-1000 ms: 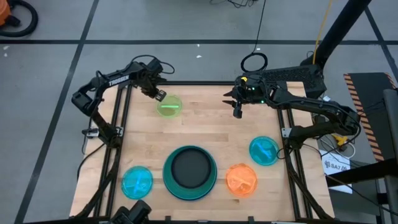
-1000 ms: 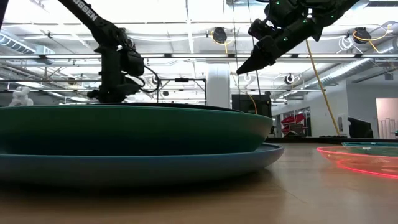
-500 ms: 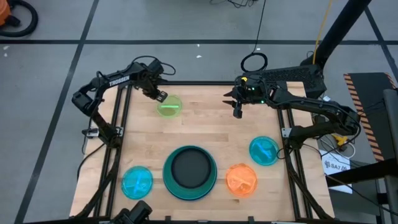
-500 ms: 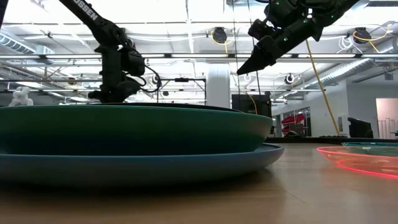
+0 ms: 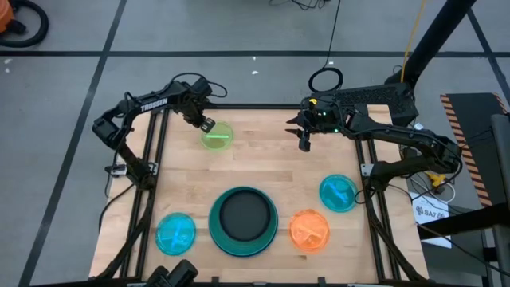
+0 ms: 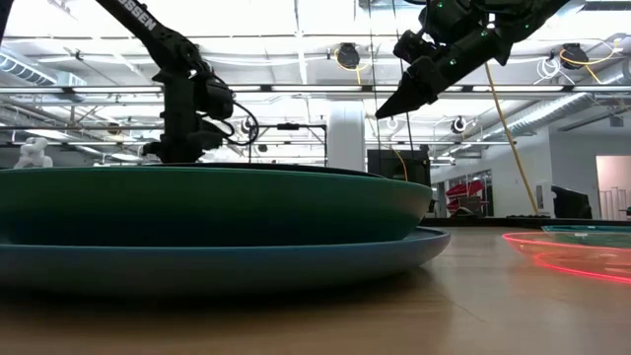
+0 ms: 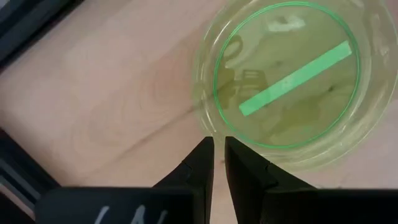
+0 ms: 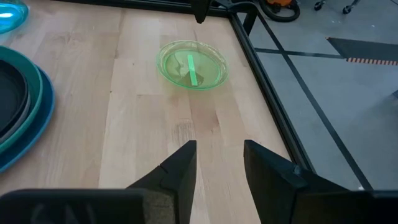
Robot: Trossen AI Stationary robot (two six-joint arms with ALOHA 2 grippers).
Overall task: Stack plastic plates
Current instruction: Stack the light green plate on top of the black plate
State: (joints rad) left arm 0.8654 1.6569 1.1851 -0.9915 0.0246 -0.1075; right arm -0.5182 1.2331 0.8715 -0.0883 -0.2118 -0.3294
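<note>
From above, the left gripper hangs at the rim of the green plate; the right gripper hovers over bare wood. A black plate tops the teal-and-blue stack.

The left wrist view shows fingers nearly shut, tips at the green plate's edge.

The right wrist view shows fingers parted, the green plate well beyond them.

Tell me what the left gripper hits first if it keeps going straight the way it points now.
Most likely the near rim of the green plate: in the left wrist view the left gripper points at that edge with its fingers nearly closed. How far above the table it is remains unclear, so it could touch wood just beside the rim.
</note>
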